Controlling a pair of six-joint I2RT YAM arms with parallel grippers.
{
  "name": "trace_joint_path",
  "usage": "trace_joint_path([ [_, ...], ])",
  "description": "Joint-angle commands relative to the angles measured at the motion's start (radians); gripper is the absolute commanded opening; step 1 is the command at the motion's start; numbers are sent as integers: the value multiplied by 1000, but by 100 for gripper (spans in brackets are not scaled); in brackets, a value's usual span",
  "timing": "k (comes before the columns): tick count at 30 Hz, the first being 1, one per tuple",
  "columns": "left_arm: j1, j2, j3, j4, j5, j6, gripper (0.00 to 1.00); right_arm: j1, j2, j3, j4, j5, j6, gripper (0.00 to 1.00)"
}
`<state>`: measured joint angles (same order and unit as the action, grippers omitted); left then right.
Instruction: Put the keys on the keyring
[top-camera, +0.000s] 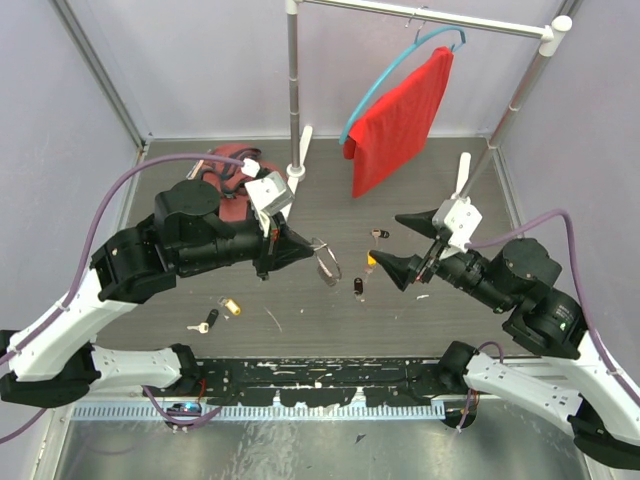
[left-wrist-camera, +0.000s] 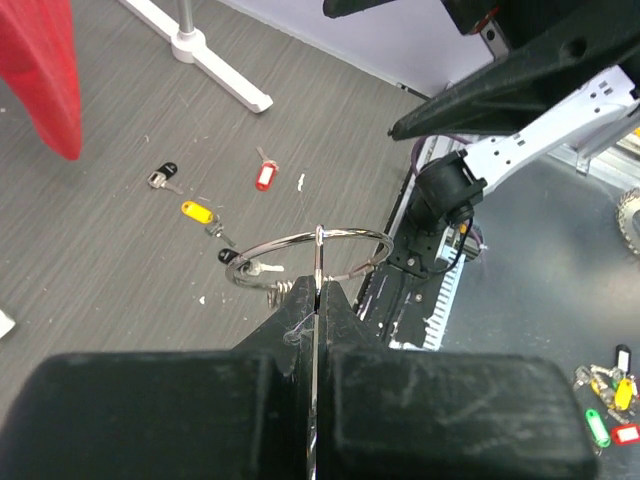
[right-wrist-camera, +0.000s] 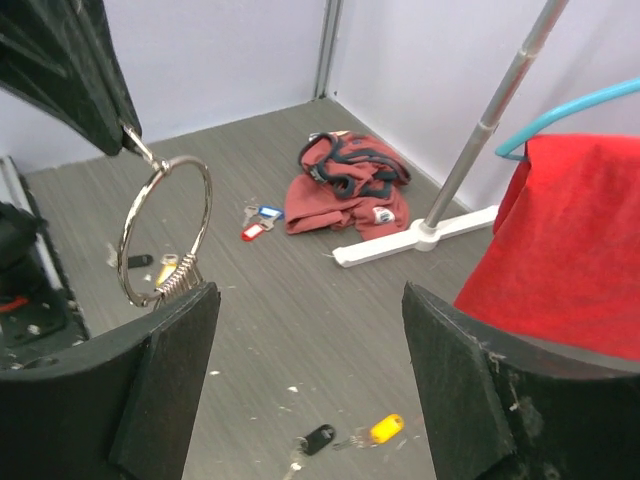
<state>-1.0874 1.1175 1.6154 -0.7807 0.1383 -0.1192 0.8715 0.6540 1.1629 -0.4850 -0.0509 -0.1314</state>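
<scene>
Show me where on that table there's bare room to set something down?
Bare wood lies near the front, between the yellow-tagged key on the left and the black-tagged key. There is more at the back right, between the hanging red cloth and the rack's right foot. The middle is crowded, where the keyring and the open right gripper meet.
</scene>
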Motion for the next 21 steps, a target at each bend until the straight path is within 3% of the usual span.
trace_joint_path([
  [1,-4,-11,-8,62,-28,-77,0,4,-35,-58,150,-47,-217,79],
  [4,-3,-9,1,51,-55,-100,0,4,-32,-35,149,-49,-288,80],
  [11,-3,20,56,-31,-131,-170,0,5,56,88,-25,-123,-308,80],
  [17,-3,31,59,-77,-146,-198,0,4,-15,-63,39,-254,-265,92],
  [21,-3,27,44,-81,-141,-207,0,5,-35,-124,139,-234,-175,96],
])
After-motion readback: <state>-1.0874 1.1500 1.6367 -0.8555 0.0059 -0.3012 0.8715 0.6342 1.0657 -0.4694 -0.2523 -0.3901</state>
